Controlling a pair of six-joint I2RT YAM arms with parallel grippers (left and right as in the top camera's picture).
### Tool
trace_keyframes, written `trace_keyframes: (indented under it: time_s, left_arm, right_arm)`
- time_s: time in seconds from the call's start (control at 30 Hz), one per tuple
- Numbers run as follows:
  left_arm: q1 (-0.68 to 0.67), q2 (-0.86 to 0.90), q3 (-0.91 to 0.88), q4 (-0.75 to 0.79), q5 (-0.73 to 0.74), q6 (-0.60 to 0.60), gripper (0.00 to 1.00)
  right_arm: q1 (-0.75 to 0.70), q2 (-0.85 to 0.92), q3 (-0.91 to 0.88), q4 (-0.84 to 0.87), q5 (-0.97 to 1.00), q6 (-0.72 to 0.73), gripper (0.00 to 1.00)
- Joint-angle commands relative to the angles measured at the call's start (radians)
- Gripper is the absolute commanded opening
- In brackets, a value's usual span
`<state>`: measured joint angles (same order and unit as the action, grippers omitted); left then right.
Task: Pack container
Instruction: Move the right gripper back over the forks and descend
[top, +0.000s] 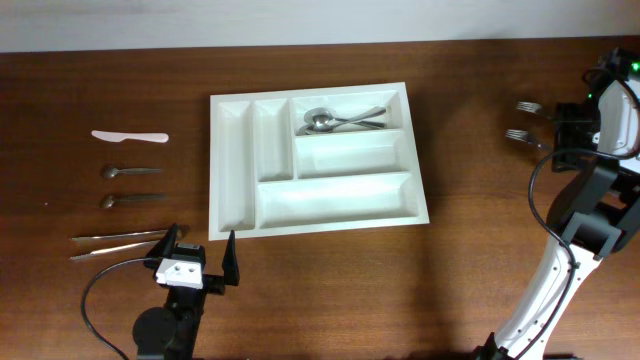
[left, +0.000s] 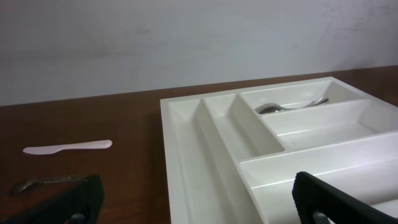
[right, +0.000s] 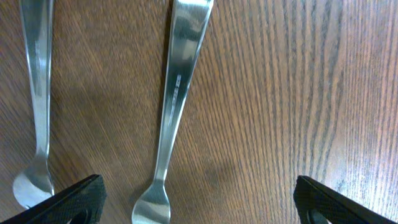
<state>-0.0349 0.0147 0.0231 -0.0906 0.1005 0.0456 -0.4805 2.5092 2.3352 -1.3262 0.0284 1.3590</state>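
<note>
The left gripper (top: 202, 243) stood wide apart beside the large white rectangular plastic cutlery tray (top: 232, 150); the right gripper (right: 199, 202), equally spread, hung empty above two shiny metal forks (right: 177, 93).

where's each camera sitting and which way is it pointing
Overhead: fixed above the table, looking straight down on the container and forks; left gripper and right arm show.
Left wrist: low at the container's near corner, facing across it toward the wall; its open jaws fill the bottom corners.
Right wrist: close over the wood, looking down at the forks; its open jaws sit in the bottom corners.
Shared: overhead and left wrist both show the container, a spoon in it and the pale knife.
</note>
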Motion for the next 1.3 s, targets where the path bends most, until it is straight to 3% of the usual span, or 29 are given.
trace_keyframes:
  time_s: [0.0, 0.23, 1.27]
  left_arm:
    - [0.005, -0.009, -0.004, -0.003, -0.003, 0.008, 0.99]
    - [0.005, -0.009, -0.004, -0.003, -0.003, 0.008, 0.99]
    - [0.005, -0.008, -0.004, -0.003, -0.003, 0.008, 0.99]
  right_arm:
    - [-0.024, 0.002, -0.009, 0.003, 0.005, 0.012, 0.96]
    - [-0.034, 0.005, -0.009, 0.003, 0.006, 0.016, 1.0]
    - [-0.038, 0.078, -0.009, 0.0, 0.01, 0.046, 0.99]
